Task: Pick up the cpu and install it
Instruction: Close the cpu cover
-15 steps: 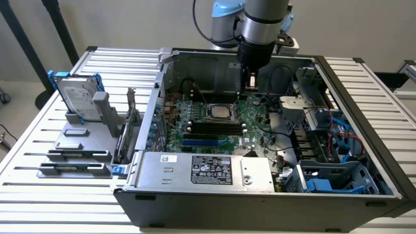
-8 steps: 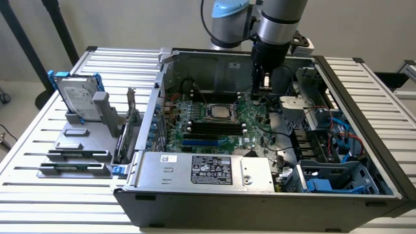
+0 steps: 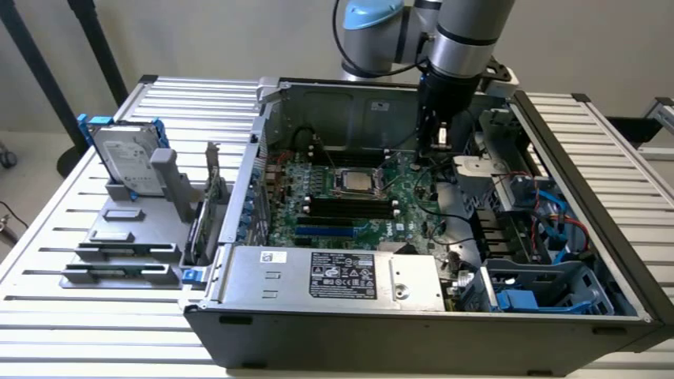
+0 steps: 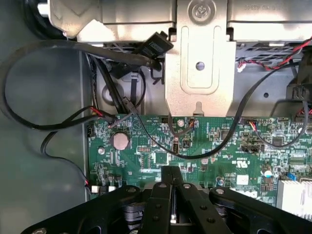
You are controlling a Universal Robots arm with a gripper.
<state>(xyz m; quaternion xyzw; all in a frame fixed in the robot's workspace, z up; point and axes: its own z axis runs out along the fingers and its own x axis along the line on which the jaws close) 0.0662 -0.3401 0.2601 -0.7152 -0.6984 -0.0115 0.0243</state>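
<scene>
Closest to the exterior view's camera sits a grey metal power supply box with a black label (image 3: pixel 348 276), in the front of the open grey computer case (image 3: pixel 421 335), which stands on the white slatted counter (image 3: pixel 95 316). Behind this box lies the green printed motherboard (image 3: pixel 348 221). The cpu (image 3: pixel 353 183), a small flat square chip with a dull silver top, lies flat near the middle of this board, and it seems to be already inside its socket frame. Just beside it, toward the exterior view's right, the black pincer (image 3: pixel 430 158) hangs low over the board. In the wrist view the pincer (image 4: pixel 171 178) has its two fingers pressed together with nothing between them. Farther toward the exterior view's left, a large silver hard drive in a blue frame (image 3: pixel 125 158) stands upright on the counter.

I judge the cpu to be light and stiff, with a smooth top that can slip and a delicate underside. The safest hold is on two opposite edges of the pale rim, keeping it level.
</scene>
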